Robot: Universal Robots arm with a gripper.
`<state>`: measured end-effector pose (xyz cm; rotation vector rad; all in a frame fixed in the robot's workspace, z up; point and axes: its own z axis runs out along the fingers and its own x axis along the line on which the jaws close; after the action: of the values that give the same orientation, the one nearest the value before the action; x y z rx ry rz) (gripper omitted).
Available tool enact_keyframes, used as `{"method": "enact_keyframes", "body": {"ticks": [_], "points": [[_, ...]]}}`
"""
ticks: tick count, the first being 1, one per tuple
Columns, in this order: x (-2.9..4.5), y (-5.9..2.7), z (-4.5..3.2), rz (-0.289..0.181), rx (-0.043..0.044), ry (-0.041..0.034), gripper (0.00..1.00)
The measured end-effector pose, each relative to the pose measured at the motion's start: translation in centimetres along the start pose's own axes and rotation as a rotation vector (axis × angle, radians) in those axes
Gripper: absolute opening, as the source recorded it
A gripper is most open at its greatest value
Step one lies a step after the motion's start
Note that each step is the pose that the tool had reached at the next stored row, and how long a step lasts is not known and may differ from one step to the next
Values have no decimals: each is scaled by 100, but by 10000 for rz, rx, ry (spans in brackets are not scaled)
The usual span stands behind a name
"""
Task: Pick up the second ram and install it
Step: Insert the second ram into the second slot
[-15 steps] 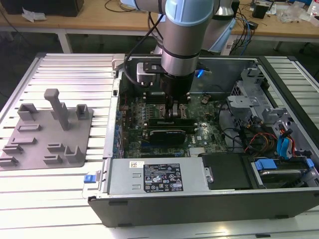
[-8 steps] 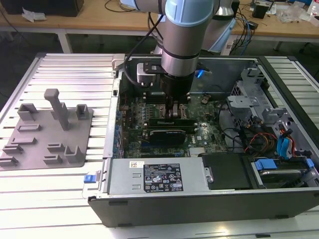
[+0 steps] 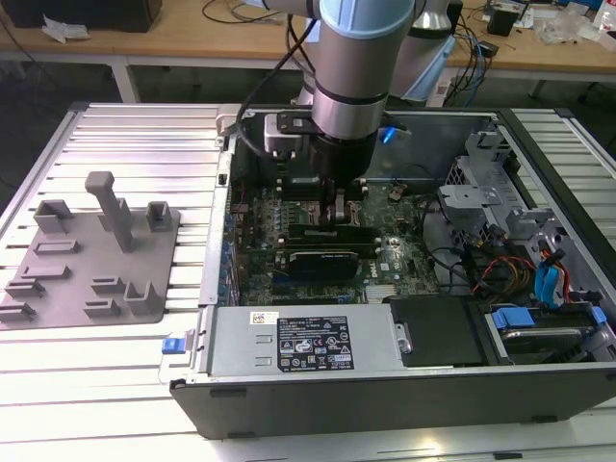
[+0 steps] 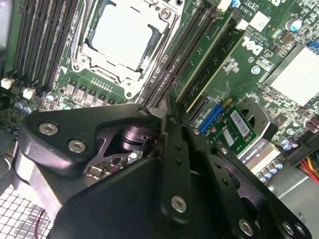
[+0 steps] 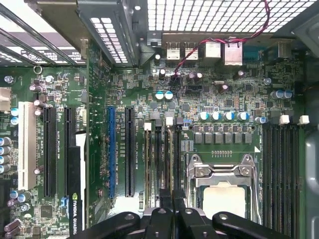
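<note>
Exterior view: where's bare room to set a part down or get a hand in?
Free: ribbed table around the grey fixture tray, on the exterior view's left of the case; also the table strip on the exterior view's right. Crowded: motherboard under the arm, drive cage and cables beside it.

The robot arm point(image 3: 354, 58) points straight down.
The grey arm comes in from the top middle of the exterior view and hangs upright. Its black gripper point(image 3: 337, 214) sits just above the middle of that frame. In both wrist views the gripper point(image 4: 163, 117) point(image 5: 172, 204) has its jaws pressed together.
</note>
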<state>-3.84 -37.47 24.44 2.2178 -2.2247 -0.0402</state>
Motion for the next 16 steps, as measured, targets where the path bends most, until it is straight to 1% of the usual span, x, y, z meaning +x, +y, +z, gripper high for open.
{"method": "enact_keyframes", "body": {"ticks": [1, 3, 4, 5, 8, 9, 10, 11, 12, 14, 16], "points": [[1, 10, -1, -4, 69, 3, 9], [0, 82, 0, -11, 469, 3, 9], [1, 120, 3, -15, 751, 1, 9], [0, 125, 12, -18, 877, -1, 9], [1, 125, 13, -19, 877, 1, 9], [1, 125, 14, -18, 847, -2, 9], [1, 120, 16, -12, 640, -8, 9], [1, 117, 16, -11, 551, -8, 9], [1, 116, 16, -10, 480, -6, 9], [1, 116, 16, -10, 470, -6, 9], [1, 115, 34, -4, 470, -9, 9]]}}
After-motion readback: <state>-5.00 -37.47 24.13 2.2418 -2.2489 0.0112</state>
